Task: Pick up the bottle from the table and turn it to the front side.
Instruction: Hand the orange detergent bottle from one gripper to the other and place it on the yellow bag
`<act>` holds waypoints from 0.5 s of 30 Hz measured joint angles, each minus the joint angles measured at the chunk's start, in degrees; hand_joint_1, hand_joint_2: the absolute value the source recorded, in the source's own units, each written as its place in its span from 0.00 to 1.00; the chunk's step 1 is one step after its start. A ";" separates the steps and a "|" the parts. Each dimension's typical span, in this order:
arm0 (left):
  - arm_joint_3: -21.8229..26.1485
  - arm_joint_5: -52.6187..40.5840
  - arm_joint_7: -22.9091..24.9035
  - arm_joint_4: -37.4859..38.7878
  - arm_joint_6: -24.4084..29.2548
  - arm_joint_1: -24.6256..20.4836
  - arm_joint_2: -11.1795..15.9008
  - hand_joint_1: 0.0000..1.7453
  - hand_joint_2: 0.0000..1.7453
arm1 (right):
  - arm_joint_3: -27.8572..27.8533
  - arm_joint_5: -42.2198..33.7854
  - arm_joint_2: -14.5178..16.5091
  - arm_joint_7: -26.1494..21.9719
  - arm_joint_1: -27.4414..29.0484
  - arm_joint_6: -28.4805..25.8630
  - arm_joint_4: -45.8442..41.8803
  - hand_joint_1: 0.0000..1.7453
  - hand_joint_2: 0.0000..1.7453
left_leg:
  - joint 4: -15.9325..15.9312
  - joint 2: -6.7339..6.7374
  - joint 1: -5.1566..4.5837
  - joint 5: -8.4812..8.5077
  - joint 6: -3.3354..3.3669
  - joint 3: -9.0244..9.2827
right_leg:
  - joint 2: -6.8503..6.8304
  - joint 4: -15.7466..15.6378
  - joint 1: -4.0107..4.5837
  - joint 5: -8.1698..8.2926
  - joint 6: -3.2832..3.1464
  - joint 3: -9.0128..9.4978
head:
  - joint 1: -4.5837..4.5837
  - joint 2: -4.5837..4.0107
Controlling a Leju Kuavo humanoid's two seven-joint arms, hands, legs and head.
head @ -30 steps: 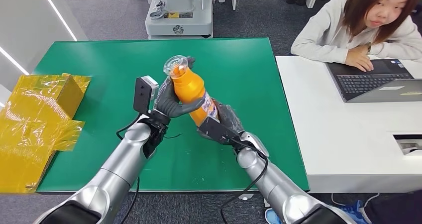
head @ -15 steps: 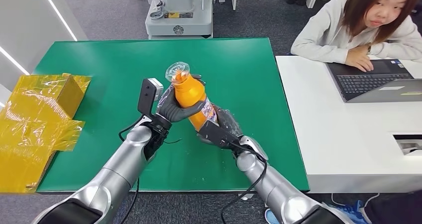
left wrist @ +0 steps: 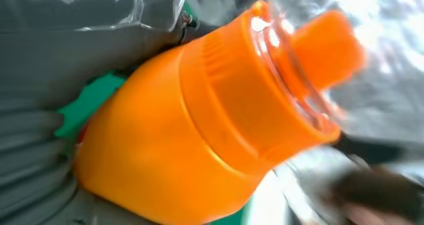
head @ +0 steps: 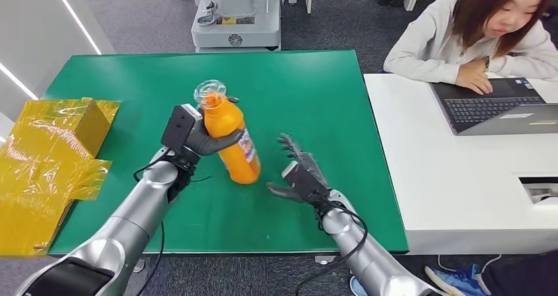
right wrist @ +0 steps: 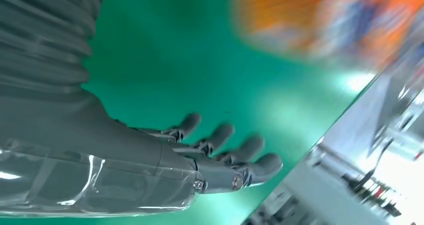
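An orange bottle [head: 230, 138] with a clear cap and a coloured label is held above the green table [head: 316, 92], tilted with its cap up and to the left. My left hand [head: 201, 140] grips it around the upper body. The left wrist view shows the bottle's [left wrist: 200, 130] orange shoulder and cap close up against the grey hand [left wrist: 60, 85]. My right hand [head: 301, 174] hovers to the right of the bottle, fingers spread, holding nothing. In the right wrist view the hand [right wrist: 210, 157] lies over the green surface, with the bottle [right wrist: 325, 25] a blur beyond it.
Crumpled yellow film and a yellow box [head: 52, 151] lie at the table's left edge. A white desk [head: 460, 177] with a laptop [head: 493, 105] adjoins on the right, where a person [head: 480, 26] sits. A grey machine base [head: 237, 13] stands behind the table.
My right hand has let go of the bottle's base and drawn back to the right, fingers spread. My left hand has carried the bottle to the left and set it more upright.
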 joint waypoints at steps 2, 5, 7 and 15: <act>-0.20 -6.14 -2.06 0.37 4.94 -2.29 2.80 1.00 1.00 | -0.36 -0.86 -0.93 0.25 1.13 0.13 -2.18 0.00 1.00 | 0.00 0.01 0.02 0.02 -0.03 -0.03 | 0.02 0.01 0.02 0.01 -0.02 -0.04 | 0.00 0.00; -0.51 -10.94 -3.96 1.18 6.65 -5.97 6.46 1.00 1.00 | -0.39 -1.79 -1.49 0.80 2.42 0.29 -5.44 0.00 1.00 | -0.01 0.02 0.03 0.03 -0.04 -0.02 | 0.05 0.03 0.02 0.02 -0.03 -0.04 | -0.01 0.00; -1.02 -14.72 -4.72 1.85 9.22 -7.37 8.54 1.00 1.00 | -0.38 -2.53 -1.70 0.90 3.24 0.12 -7.31 0.00 1.00 | -0.02 0.07 0.03 0.03 -0.04 -0.02 | 0.10 0.04 0.02 0.02 -0.03 -0.06 | 0.00 0.00; -7.08 -37.22 -1.50 5.94 28.60 -9.18 18.20 1.00 1.00 | -0.43 -4.41 -2.68 0.57 7.41 -1.18 -13.18 0.00 1.00 | -0.10 0.21 0.03 0.02 -0.05 -0.03 | 0.23 0.05 0.02 0.00 -0.04 -0.15 | -0.01 0.00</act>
